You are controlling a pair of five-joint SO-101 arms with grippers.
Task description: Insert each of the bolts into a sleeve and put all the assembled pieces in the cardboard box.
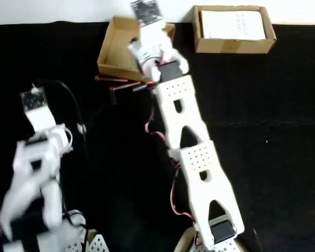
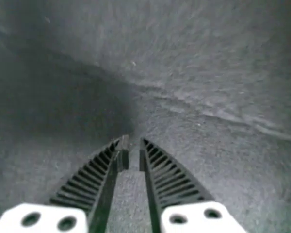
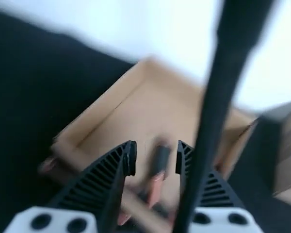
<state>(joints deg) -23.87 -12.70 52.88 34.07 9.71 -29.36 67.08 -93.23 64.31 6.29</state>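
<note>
My right gripper [image 3: 154, 156] hangs open over the cardboard box [image 3: 136, 107], which sits at the back of the table [image 1: 115, 47]. Between the fingers, touching neither, a dark sleeve with a pinkish bolt end [image 3: 159, 165] shows down inside the box. A black cable [image 3: 218, 97] crosses in front of this gripper. In the high view the right gripper [image 1: 140, 48] is above the box's near right part. My left gripper [image 2: 133, 143] is slightly open with nothing in it, low over bare black cloth at the table's left [image 1: 35, 105].
A second cardboard box [image 1: 233, 42] holding a white sheet stands at the back right. Brownish strips [image 1: 121, 85] lie along the first box's near edge. Black cloth [image 1: 273, 157] covers the table, and red wires [image 1: 160, 137] run along the right arm.
</note>
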